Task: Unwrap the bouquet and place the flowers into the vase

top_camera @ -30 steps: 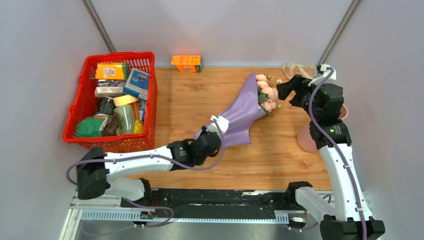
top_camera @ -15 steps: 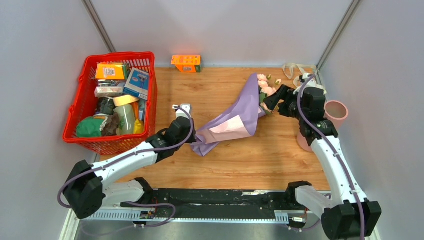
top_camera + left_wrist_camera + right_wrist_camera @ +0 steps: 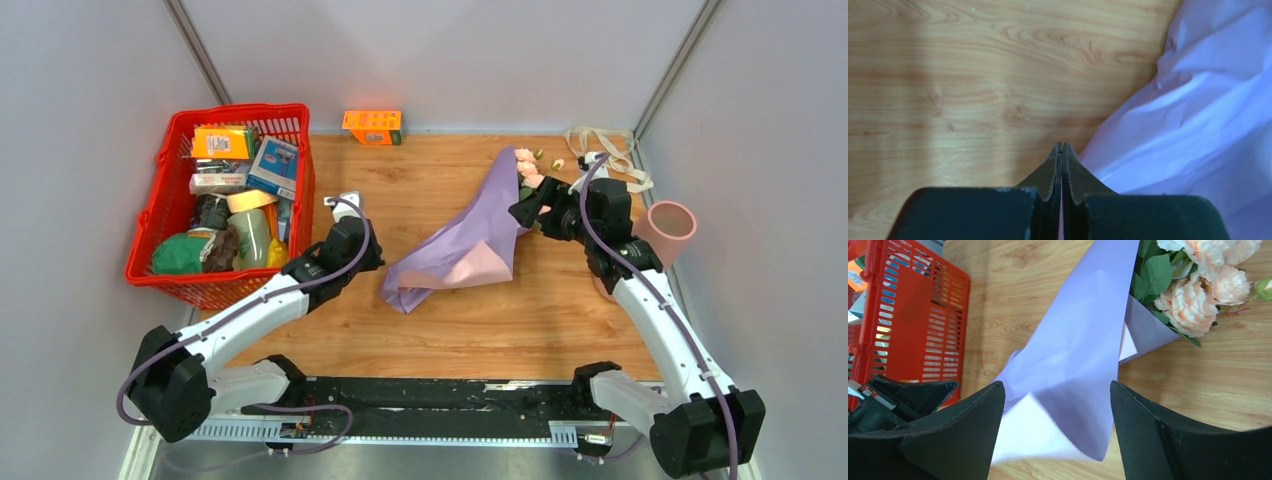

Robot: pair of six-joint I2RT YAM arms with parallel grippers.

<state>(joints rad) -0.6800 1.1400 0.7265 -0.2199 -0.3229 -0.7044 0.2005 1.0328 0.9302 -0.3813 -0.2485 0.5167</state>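
Bouquet [image 3: 478,232]: lies slantwise across the middle of the counter [image 3: 400,180], blooms toward the far right, wrap loosened but not yet off.
Paper sheet [image 3: 1083,335]: lilac, fanned open, with its pink inner side showing along the near edge.
Flowers [image 3: 1198,295]: peach-pink roses and green leaves poke from the far end of the sheet, their stems hidden inside it; none is in the vase.
Vase [image 3: 660,235]: dusty-pink tube at the counter's right edge, mouth empty, its base hidden behind the right arm.
Right gripper [image 3: 1055,390]: jaws spread wide above the paper just beside the blooms, holding nothing.
Left gripper [image 3: 1062,147]: fingers pressed together just beside the sheet's crumpled near-left corner, with no clear hold on it.
Ribbon [image 3: 600,140]: cream loops lie at the far right corner, apart from the bouquet.
Surroundings: red basket [image 3: 300,190] of groceries at left, orange box [image 3: 372,126] at the far edge.
Risk: a grab here would likely take paper and stems together, and the sheet would then ride along to the vase. With nothing pinning the wrap, the whole bundle may slide instead of opening. A swing of the right arm could knock over the vase behind it.
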